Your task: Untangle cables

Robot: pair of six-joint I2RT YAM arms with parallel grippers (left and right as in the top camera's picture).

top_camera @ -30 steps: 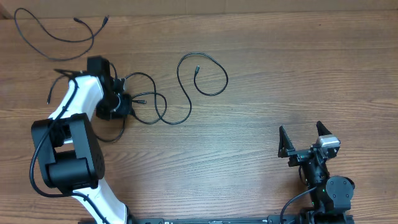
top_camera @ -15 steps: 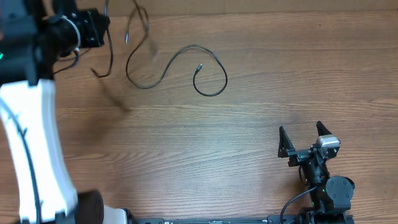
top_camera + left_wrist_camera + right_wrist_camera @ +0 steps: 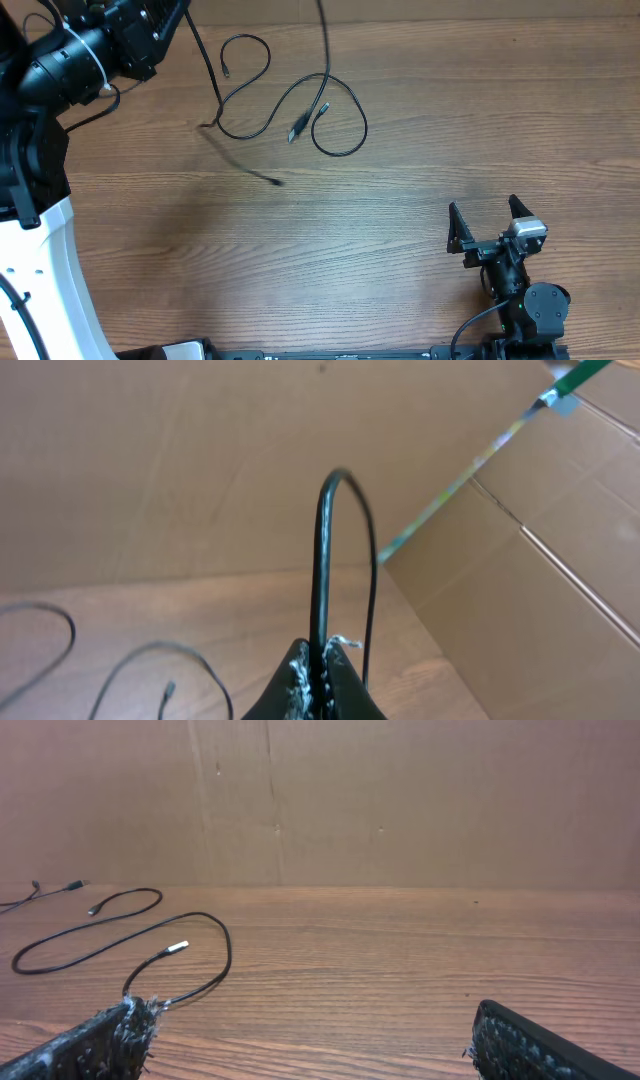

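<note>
My left gripper (image 3: 322, 678) is raised high above the table's far left and is shut on a thin black cable (image 3: 323, 560) that arches up over the jaws. In the overhead view the gripper (image 3: 165, 22) sits at the top left, and the held cable (image 3: 325, 40) hangs down with one plug end (image 3: 298, 128) high above the table. A second black cable (image 3: 340, 115) lies looped on the wood below it; it also shows in the right wrist view (image 3: 120, 940). My right gripper (image 3: 490, 225) is open and empty at the near right, far from the cables.
Cardboard walls (image 3: 400, 800) stand behind the wooden table (image 3: 420, 150). A green stick with tape (image 3: 470, 470) leans on the cardboard in the left wrist view. The white left arm (image 3: 40, 270) fills the left edge of the overhead view.
My left gripper has risen from the table with a cable in it. The tangle has come apart: one cable now dangles from the jaws and another lies in a loop. The right arm has not moved.
</note>
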